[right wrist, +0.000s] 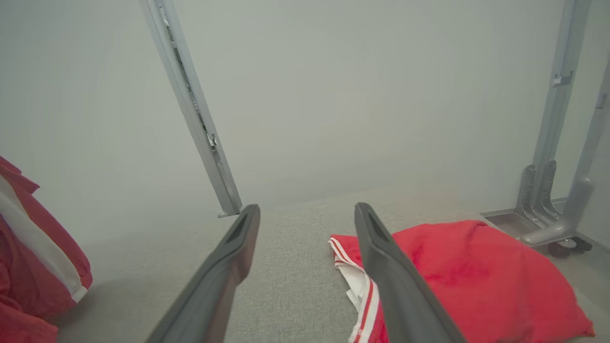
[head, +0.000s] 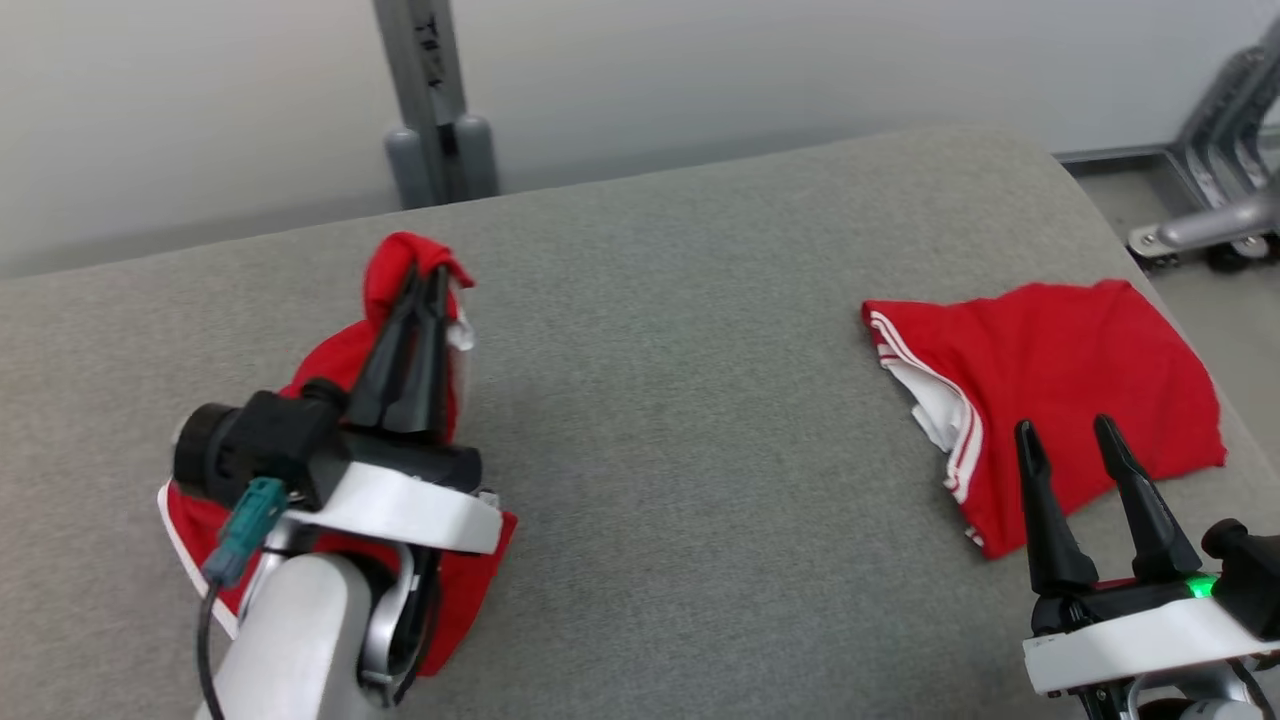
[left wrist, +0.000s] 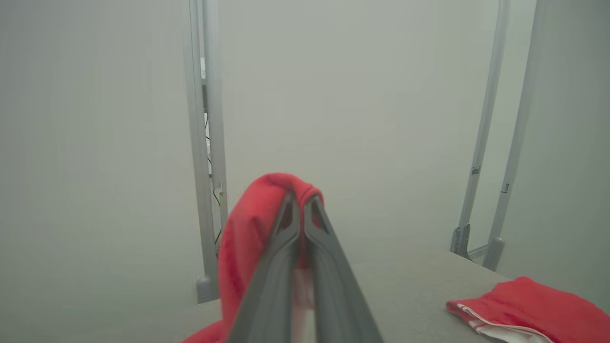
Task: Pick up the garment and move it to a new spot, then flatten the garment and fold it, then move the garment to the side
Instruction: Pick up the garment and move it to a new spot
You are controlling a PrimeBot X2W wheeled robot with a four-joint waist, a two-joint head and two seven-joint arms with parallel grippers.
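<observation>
Nearest, left gripper (head: 425,272) pinches the red garment's (head: 335,365) bunched top tight for lifting; right gripper (head: 1063,430) waits, jaws spread and empty.

The left garment (head: 335,360) is showing plain red with a white band along its edge. The right garment (head: 1070,380) is showing red with thin white stripes at its hem. The table (head: 680,420) is showing a flecked grey weave.

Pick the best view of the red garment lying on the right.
Head view: the red garment lies nearly whole, striped hem clear. Right wrist view has it cropped, partly behind the right end effector. Left wrist view catches one cropped end.
</observation>
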